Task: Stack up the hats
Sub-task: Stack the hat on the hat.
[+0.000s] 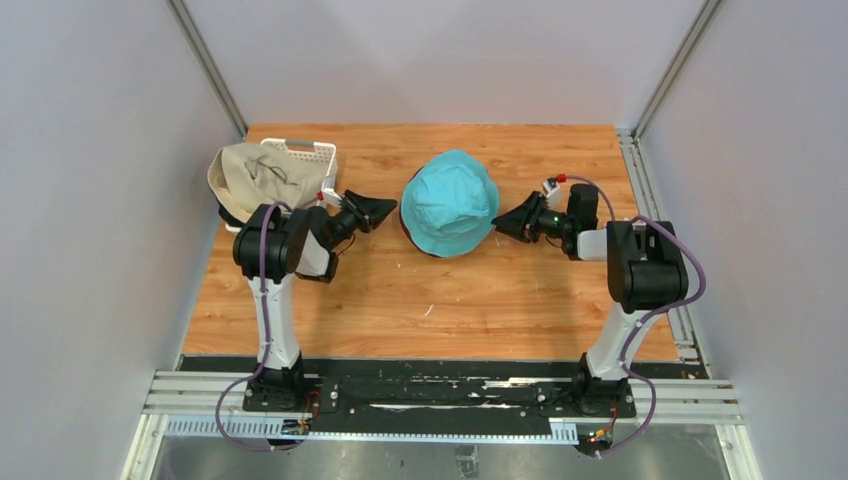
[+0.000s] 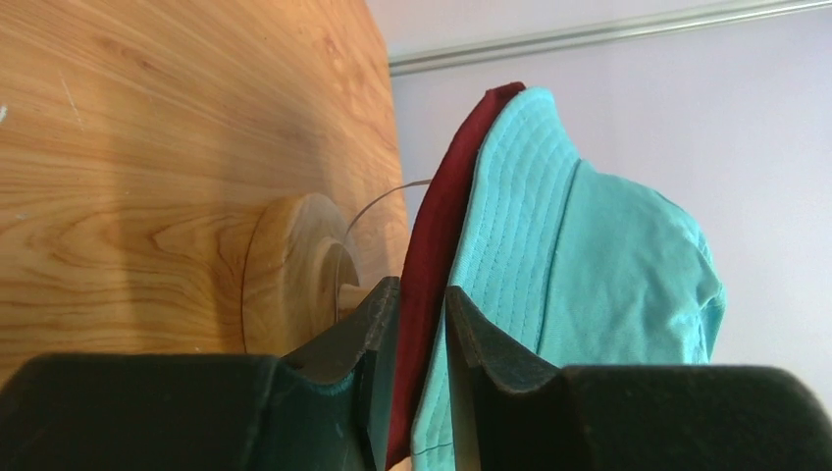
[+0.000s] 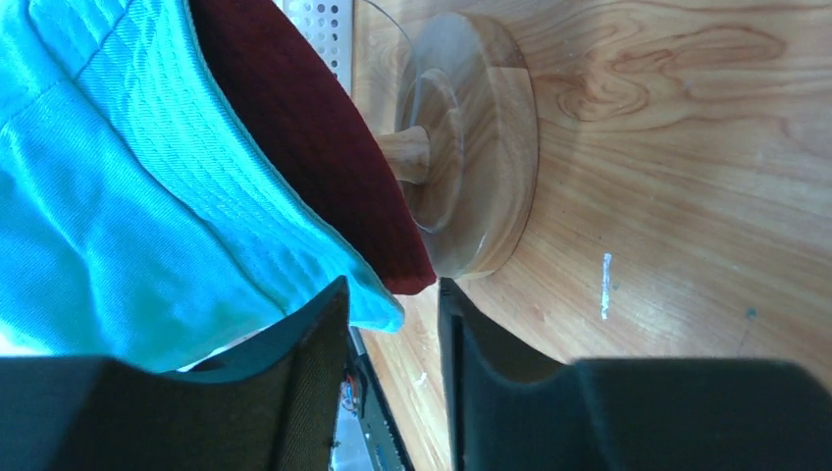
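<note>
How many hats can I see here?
3: teal hat on the central stand, maroon hat beneath it, beige hat on the basket, back left. More may hide underneath.

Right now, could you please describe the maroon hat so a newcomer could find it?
At the table's centre a teal hat tops a wooden stand. The maroon hat sits directly beneath it, only its dark red brim peeking out.

The wooden table [image 1: 450,300] bears a wooden stand [image 3: 481,147] and a white basket [image 1: 305,152].
</note>
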{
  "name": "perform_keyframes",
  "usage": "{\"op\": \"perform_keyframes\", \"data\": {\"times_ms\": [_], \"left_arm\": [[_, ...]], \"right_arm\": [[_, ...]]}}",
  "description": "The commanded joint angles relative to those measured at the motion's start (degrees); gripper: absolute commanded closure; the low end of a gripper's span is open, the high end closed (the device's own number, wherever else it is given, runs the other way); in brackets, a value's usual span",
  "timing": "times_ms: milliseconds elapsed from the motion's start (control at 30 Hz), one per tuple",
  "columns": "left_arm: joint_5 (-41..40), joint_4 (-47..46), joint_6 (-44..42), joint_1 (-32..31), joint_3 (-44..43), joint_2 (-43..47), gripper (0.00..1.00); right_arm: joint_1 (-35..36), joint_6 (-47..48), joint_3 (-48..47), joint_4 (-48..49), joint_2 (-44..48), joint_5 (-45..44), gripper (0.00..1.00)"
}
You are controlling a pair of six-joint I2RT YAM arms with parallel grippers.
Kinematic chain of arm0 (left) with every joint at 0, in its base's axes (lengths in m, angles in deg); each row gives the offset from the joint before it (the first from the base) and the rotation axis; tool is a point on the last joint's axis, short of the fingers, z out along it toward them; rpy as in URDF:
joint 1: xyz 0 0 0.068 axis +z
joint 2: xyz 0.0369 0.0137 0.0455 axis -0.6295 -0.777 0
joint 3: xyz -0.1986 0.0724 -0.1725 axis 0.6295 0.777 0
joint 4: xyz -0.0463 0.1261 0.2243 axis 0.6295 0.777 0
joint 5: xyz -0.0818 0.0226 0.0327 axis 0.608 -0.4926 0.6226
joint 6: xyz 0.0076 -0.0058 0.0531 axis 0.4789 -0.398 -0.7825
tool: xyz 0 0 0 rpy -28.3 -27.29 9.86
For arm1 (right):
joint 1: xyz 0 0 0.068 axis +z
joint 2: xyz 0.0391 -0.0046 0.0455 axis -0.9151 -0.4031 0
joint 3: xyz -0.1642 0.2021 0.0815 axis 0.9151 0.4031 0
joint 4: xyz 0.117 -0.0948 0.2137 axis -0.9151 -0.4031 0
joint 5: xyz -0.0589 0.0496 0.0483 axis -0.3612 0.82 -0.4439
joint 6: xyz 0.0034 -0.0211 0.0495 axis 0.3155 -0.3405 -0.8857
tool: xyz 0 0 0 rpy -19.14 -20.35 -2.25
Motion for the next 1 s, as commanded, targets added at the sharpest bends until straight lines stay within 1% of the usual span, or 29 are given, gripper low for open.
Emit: {"op": "perform_keyframes", "data": {"times_ms": [0,100,133,333,433,733,833,967], "left_arm": [[-0.08,-2.40,-0.25,0.90,0.37,0.61,0.71],[-0.16,-2.28,-0.27,1.25,0.94,2.57,0.70],[-0.22,-2.06,-0.31,1.30,1.10,3.32,0.70],[-0.21,2.75,-1.98,1.31,0.36,10.42,0.69],[0.16,5.30,-2.40,1.30,-1.03,13.35,0.68],[0.91,13.73,-4.81,0.25,-6.05,19.88,0.67],[0.96,19.08,-7.41,-0.57,-7.96,22.29,0.66],[0.23,29.32,-13.52,-2.02,-10.35,26.57,0.66]], "right_arm": [[-0.12,3.61,-0.21,-4.39,3.81,-1.60,0.56],[-0.12,5.80,-0.25,-7.59,7.15,-2.25,0.48],[-0.12,6.75,-0.27,-9.13,8.43,-2.62,0.47],[-0.12,14.94,-2.76,-24.27,18.07,-6.96,0.44],[-0.12,18.43,-4.59,-29.89,22.66,-8.48,0.42],[0.58,19.44,-10.95,-33.73,29.17,-8.91,0.41],[2.53,19.67,-14.83,-35.00,28.38,-9.22,0.42],[6.42,18.70,-19.75,-34.05,25.09,-9.58,0.43]]}}
